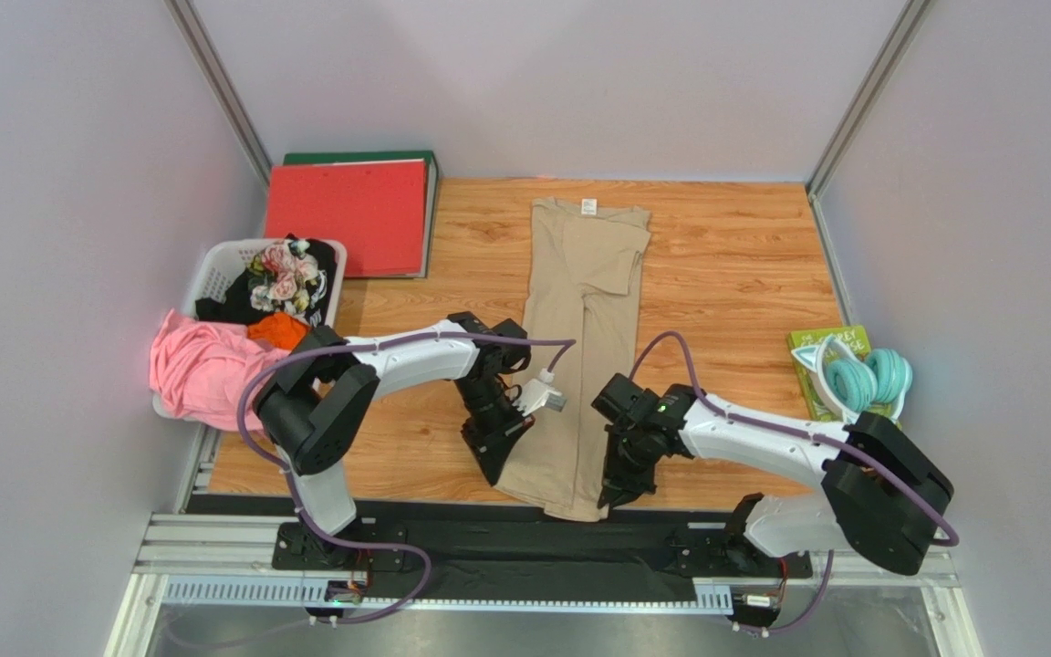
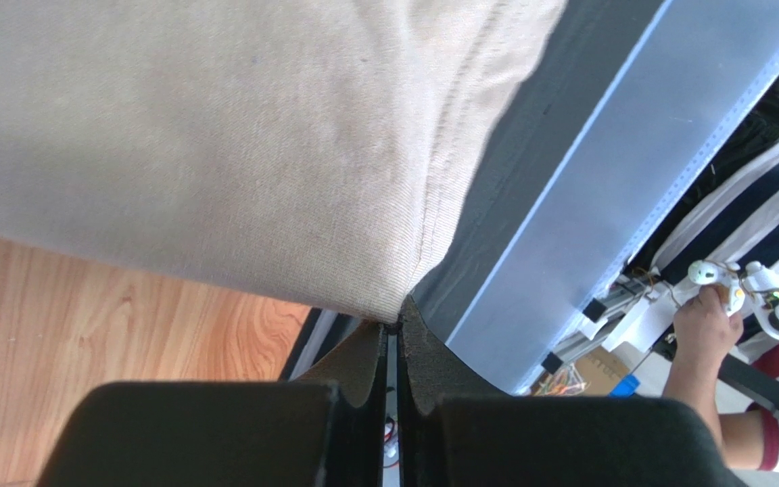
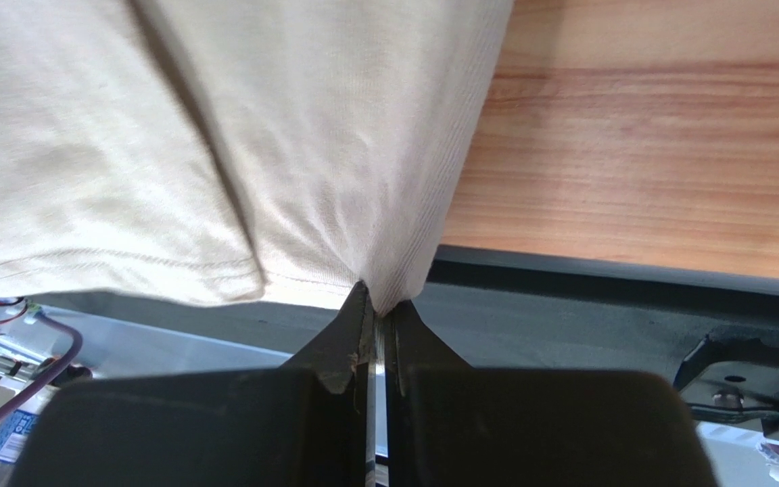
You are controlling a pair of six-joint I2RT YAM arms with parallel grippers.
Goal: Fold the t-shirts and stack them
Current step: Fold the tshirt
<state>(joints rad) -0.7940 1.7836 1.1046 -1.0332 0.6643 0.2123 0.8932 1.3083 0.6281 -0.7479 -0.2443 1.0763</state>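
The left end effector [image 2: 401, 309] is closed tight, its jaws pinching the near left corner of the tan t-shirt [image 1: 586, 342] right at the hem. The right end effector [image 3: 376, 294] is closed the same way on the near right corner. The cloth puckers upward from each pinch.

The t-shirt lies as a long narrow strip down the middle of the wooden surface [image 1: 737, 274]. Its sleeves are folded in, its collar is at the far end, and its hem reaches the near edge over the dark rail.

The step in hand looks like the crosswise fold. With both hem corners gripped, the next move calls for lifting them together and carrying them toward the collar. The two arms would need to stay level and evenly spaced so the strip does not skew or sag between them.

Neither wrist view shows whether each pinch takes every layer or only the top one. In the overhead view the wrists cover the fingertips. The basket [image 1: 220, 268] at the left holds mixed clothes with a pink cloth [image 1: 202, 367] draped over its rim. Which of these are tees is unclear.
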